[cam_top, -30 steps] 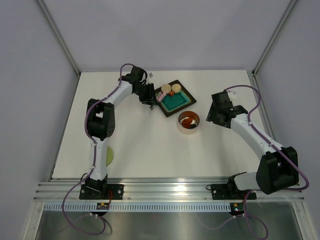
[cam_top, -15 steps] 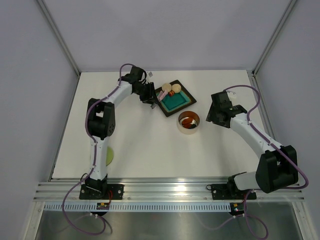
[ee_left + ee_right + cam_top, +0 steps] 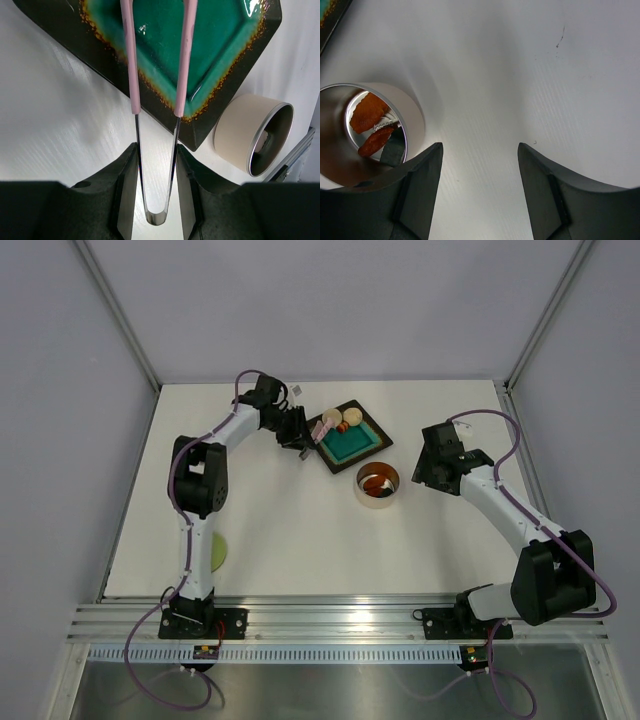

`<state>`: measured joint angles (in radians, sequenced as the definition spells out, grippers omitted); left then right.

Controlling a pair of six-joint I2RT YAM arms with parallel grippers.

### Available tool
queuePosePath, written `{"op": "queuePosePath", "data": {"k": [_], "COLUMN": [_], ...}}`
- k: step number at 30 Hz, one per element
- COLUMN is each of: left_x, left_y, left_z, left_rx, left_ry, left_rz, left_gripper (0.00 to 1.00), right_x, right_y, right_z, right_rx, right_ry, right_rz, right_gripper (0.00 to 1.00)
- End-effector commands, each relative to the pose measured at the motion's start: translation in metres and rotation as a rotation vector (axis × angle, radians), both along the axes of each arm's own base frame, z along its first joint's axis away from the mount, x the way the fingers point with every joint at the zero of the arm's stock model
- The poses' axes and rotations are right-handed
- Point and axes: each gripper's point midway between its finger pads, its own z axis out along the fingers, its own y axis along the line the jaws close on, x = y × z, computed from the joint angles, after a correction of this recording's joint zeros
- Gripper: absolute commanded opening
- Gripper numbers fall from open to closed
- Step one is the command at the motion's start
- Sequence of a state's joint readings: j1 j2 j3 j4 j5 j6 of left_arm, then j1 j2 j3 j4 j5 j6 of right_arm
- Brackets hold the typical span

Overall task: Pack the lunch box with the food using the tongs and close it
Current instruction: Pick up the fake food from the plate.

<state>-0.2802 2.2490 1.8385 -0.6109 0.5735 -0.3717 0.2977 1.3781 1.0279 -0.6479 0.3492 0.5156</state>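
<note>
Left tool grips the tongs over the teal tray; right tool gapes empty beside the lunch box.

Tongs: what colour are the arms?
Pale pink tongs, bare steel near the bend; clearest in the left wrist view.

This is a robotics lab test cell, not anybody's kitchen. A plain white table stands boxed in by blank pale grey panels from 9 round through 12 to 3 o'clock, joined by bare aluminium posts at 11 and 1 o'clock. At 6 o'clock a slotted aluminium rail runs along the near edge, with the left arm and right arm bolted to it. Purple cables loop off both arms, and brushed sheet metal lies below the rail.
</note>
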Motion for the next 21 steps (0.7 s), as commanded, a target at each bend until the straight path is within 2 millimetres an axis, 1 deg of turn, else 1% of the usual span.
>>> {"op": "queuePosePath", "data": {"k": [1, 12, 18, 21], "left_x": [0.011, 0.025, 0.029, 0.028], "left_y": [0.002, -0.006, -0.010, -0.011], "left_z": [0.033, 0.032, 0.026, 0.025], "left_rx": [-0.052, -0.086, -0.104, -0.113], "left_ry": [-0.093, -0.092, -0.072, -0.069], "left_rz": [-0.006, -0.002, -0.001, -0.003], "left_gripper": [0.36, 0.36, 0.37, 0.33], "right_x": [0.013, 0.013, 0.013, 0.013], "right_y": [-0.001, -0.001, -0.001, -0.001], "right_z": [0.014, 0.014, 0.014, 0.013], "right_rx": [0.004, 0.007, 0.004, 0.003], "right_ry": [-0.045, -0.046, -0.045, -0.041], "right_rz": [-0.012, -0.014, -0.014, -0.017], "right_gripper": [0.69, 0.69, 0.69, 0.69]}}
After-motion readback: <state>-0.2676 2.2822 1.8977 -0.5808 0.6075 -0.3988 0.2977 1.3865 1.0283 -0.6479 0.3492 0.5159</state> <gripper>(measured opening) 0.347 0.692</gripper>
